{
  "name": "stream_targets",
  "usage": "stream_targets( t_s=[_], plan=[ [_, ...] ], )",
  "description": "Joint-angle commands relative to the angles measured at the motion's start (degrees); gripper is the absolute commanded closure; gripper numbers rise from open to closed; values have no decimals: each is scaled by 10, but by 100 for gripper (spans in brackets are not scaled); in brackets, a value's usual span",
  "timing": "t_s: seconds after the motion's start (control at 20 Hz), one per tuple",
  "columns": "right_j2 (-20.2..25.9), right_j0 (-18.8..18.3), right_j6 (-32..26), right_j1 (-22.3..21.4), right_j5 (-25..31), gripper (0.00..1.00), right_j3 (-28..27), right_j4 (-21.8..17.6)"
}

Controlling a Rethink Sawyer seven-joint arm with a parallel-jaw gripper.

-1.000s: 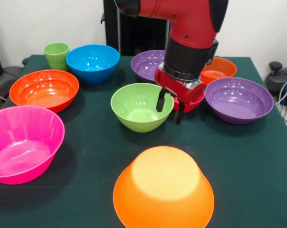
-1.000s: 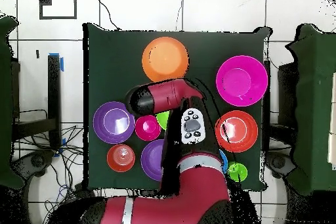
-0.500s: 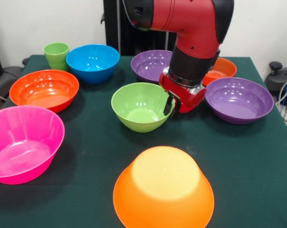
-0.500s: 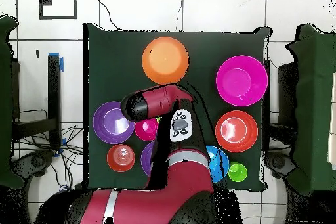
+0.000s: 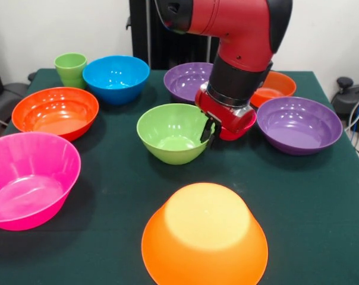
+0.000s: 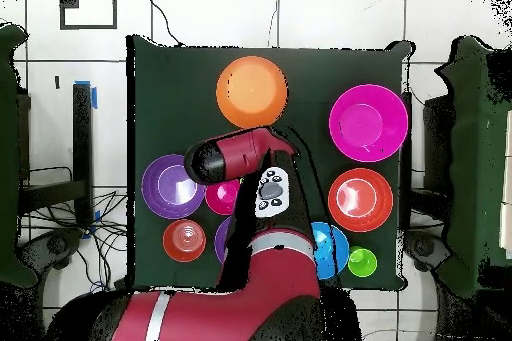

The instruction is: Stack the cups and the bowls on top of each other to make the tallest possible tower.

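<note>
Green bowl [image 5: 172,133], end effector [image 5: 210,129] at its rim

Front camera faces arm; overhead looks straight down.

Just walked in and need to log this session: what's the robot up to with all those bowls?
The gripper is down at the green bowl, a finger over its rim, seemingly gripping it. An upturned orange bowl sits alone at the table's front with nothing stacked on it. The other bowls and the light-green cup stand separately.
</note>
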Motion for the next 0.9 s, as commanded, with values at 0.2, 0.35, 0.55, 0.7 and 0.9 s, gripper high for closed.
stream_targets(
  t_s=[0.2, 0.35, 0.55, 0.7, 0.9],
  plan=[
    [35, -10, -39, -4, 26, 100, -7, 8],
    [40, -14, -62, -30, 64, 100, -11, 14],
    [44, -20, -83, -54, 121, 100, -28, 22],
    [45, -22, -93, -72, 160, 100, -36, 26],
    [47, -22, -101, -84, 206, 100, -53, 26]
  ],
)
